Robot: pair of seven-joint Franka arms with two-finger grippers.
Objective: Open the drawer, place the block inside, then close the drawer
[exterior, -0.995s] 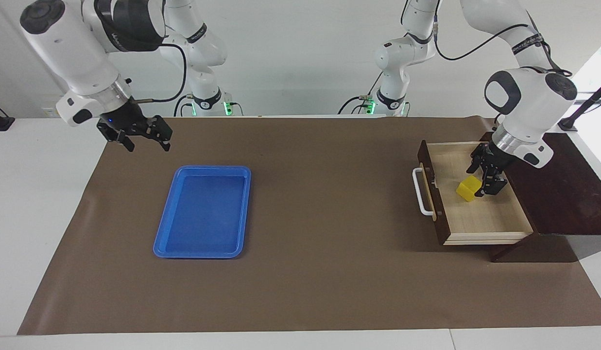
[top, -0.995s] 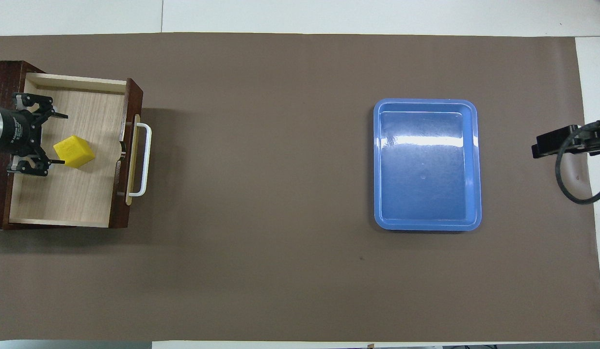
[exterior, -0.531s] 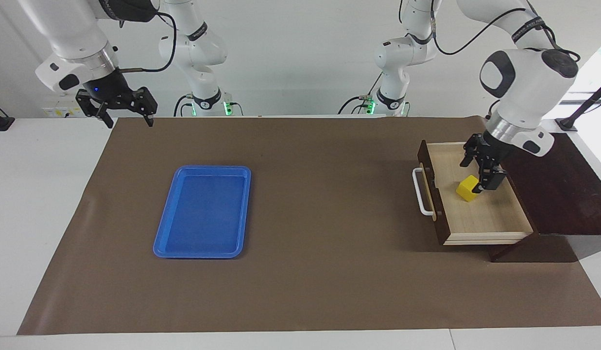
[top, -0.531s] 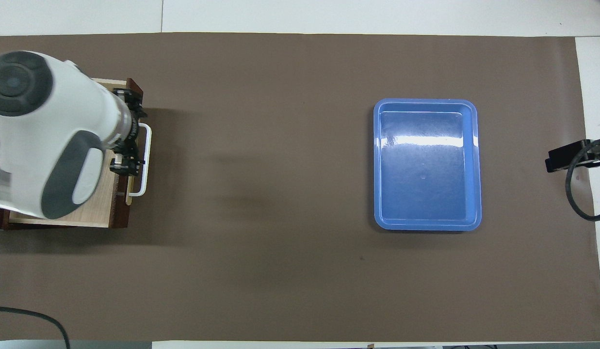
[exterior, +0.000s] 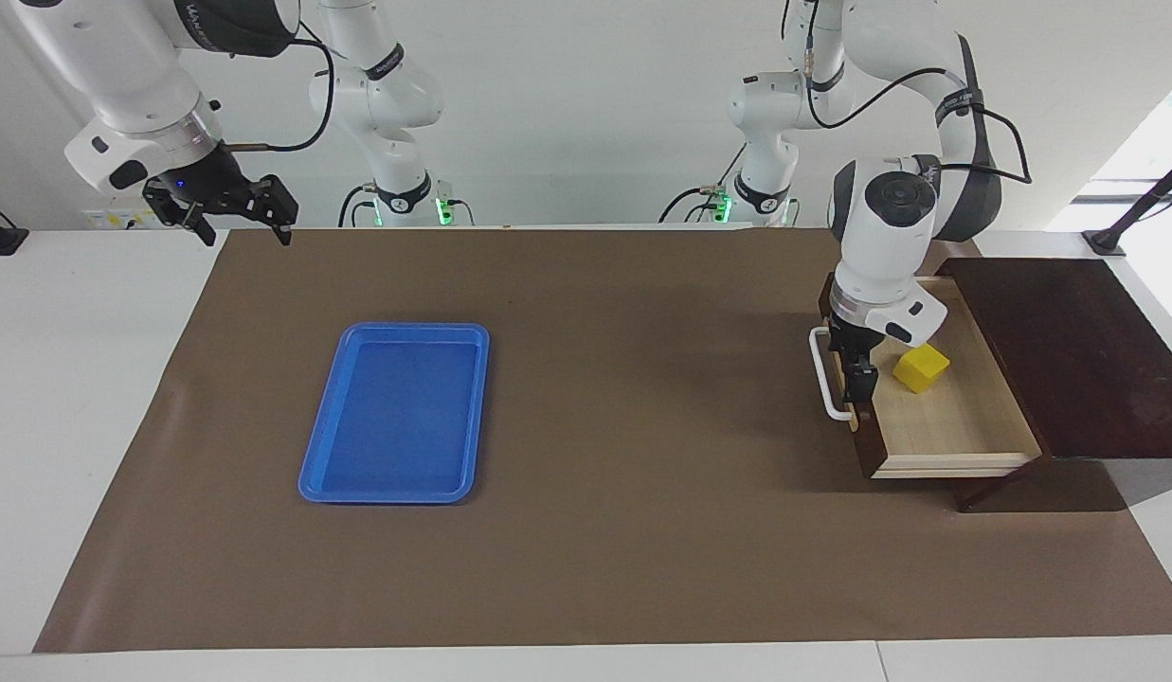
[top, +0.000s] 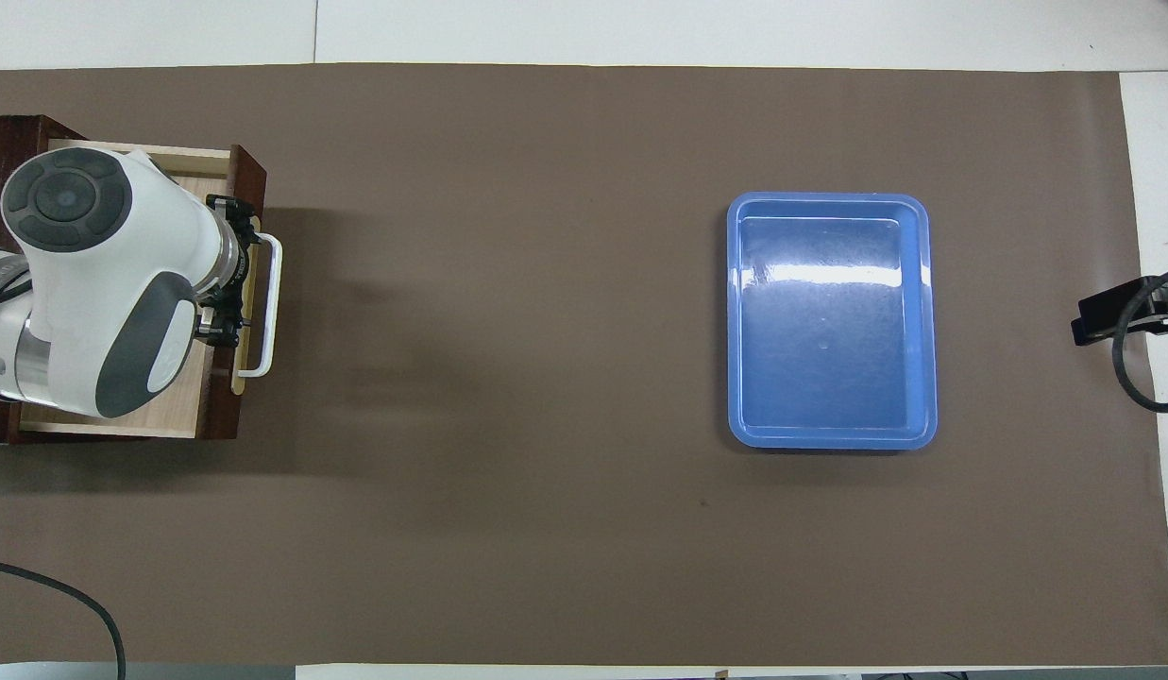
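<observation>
Looking across the worktop (exterior: 586, 568) from the facing camera, you are seeing the drawer (exterior: 955, 426) standing pulled out at the left arm's end, with the yellow block (exterior: 920, 367) already lying on its pale wood floor, near the dark front. Your left gripper (exterior: 860, 379) is hanging at that front, just beside the white handle (exterior: 825, 379), its fingers spread wide and holding nothing. The right gripper (exterior: 233, 210) is waiting in the air over the edge of the brown mat near the right arm's base, fingers apart and empty; the blue tray (exterior: 396, 413) is lying well apart from it.

Turning to the overhead camera, you are finding the left arm covering most of the drawer (top: 234, 170), so the block is hidden there; only the handle (top: 267, 307) is showing clear.

Judging by its build, the drawer is stiff wood and should be sliding straight. You are best off pushing on the flat front or the handle's middle, squarely, so it is not skewing and jamming. The block looks light and may be sliding about inside.
</observation>
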